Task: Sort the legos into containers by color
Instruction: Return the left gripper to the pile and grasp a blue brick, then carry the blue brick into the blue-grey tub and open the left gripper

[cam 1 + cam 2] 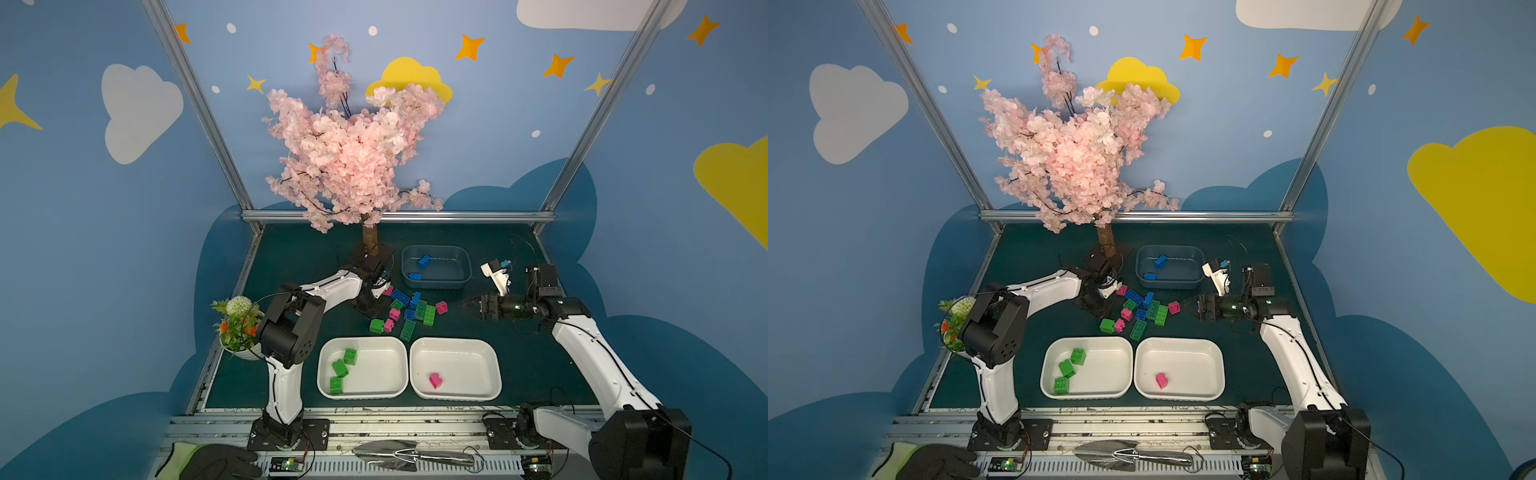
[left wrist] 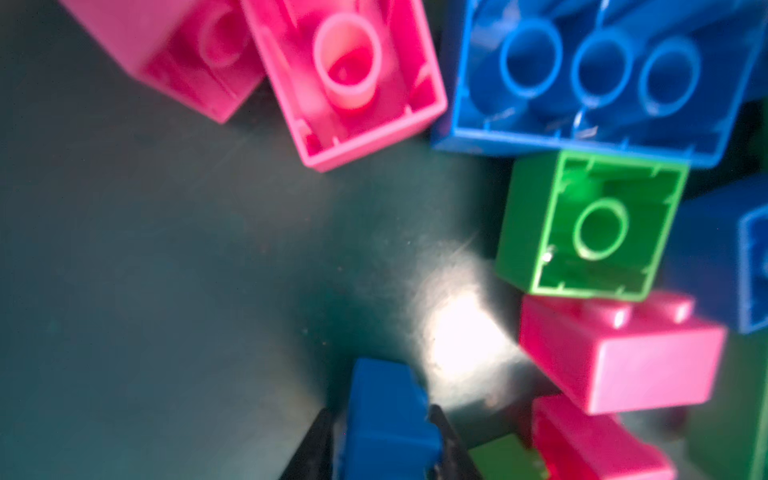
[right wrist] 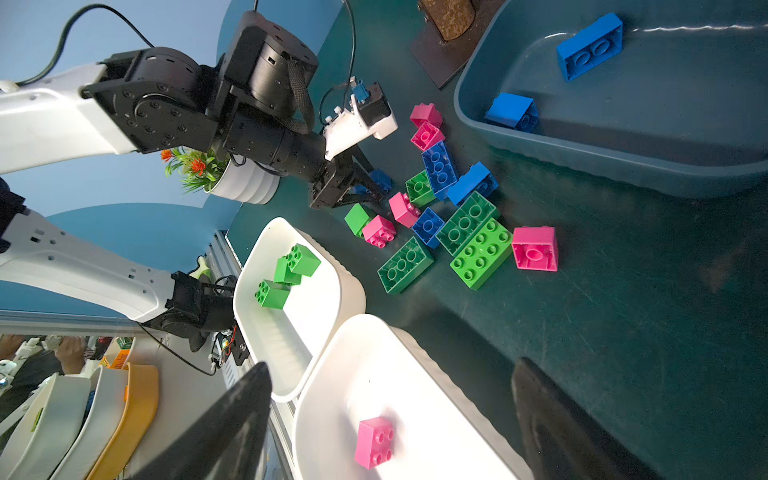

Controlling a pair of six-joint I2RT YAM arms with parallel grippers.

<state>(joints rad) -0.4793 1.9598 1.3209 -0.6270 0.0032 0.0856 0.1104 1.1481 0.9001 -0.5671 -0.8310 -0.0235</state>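
Legos (image 1: 409,311) sit mostly in a mixed heap mid-table, in front of the big blossom tree (image 1: 353,145). Nearer me, the left tray (image 1: 382,370) holds three green and the right tray (image 1: 465,365) one pink. The smaller grey-blue tub (image 1: 432,284) behind the heap has two blue, and a flower pot (image 1: 243,353) stands well off to the left. The right claw (image 1: 465,308) hangs wide and empty beside the heap. The left claw (image 2: 382,419) is pinched on a small blue brick (image 2: 386,386) at the heap's left edge; I can't tell if it's off the table. I'd call this the grasp: next, lift clear of the pink neighbours and carry to the tub, minding the tree trunk nearby
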